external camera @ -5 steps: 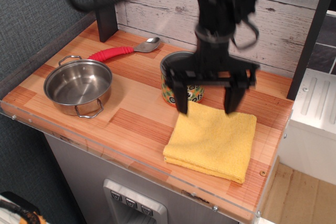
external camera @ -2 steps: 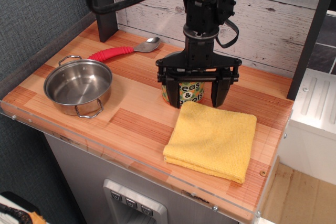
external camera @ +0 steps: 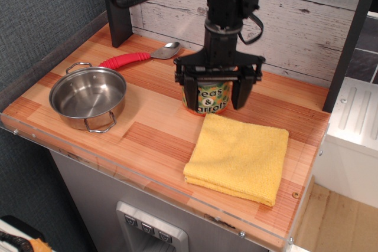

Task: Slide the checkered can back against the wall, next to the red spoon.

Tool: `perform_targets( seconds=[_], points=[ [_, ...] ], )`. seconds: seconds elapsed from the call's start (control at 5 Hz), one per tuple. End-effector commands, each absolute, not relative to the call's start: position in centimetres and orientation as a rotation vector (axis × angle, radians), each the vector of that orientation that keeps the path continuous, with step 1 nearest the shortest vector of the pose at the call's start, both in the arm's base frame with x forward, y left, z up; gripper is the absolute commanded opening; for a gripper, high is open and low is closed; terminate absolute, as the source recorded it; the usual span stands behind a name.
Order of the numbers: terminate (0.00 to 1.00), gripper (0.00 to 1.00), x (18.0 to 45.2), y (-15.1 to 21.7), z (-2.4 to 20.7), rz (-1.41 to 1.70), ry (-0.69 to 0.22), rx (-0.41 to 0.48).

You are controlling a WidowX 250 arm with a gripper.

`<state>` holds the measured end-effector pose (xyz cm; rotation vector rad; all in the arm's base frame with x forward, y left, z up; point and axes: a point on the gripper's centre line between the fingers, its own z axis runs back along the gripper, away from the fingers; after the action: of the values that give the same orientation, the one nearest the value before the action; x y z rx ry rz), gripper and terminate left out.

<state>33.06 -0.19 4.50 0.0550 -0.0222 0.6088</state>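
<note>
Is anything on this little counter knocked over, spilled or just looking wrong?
Nothing stands out. The checkered can stands upright between the open gripper fingers, the steel pot sits upright and empty, the red spoon lies flat near the wall, and the yellow cloth is neatly folded. No spills or damage show.

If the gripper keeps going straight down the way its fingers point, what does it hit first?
The gripper points down with its open jaws straddling the checkered can. Going lower, the fingertips would likely reach the wooden tabletop beside the can, though the palm might meet the can's top first; depth is unclear.
</note>
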Motion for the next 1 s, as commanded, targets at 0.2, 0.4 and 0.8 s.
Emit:
perform_targets(
  seconds=[0.2, 0.4, 0.8],
  points=[
    [0.00, 1.00, 35.4, 3.4, 6.0, 0.667, -0.069, 0.053],
    [0.00, 1.00, 36.1, 3.9, 5.8, 0.674, -0.068, 0.072],
    [0.00, 1.00, 37.3, 4.4, 6.0, 0.684, -0.092, 0.115]
  ],
)
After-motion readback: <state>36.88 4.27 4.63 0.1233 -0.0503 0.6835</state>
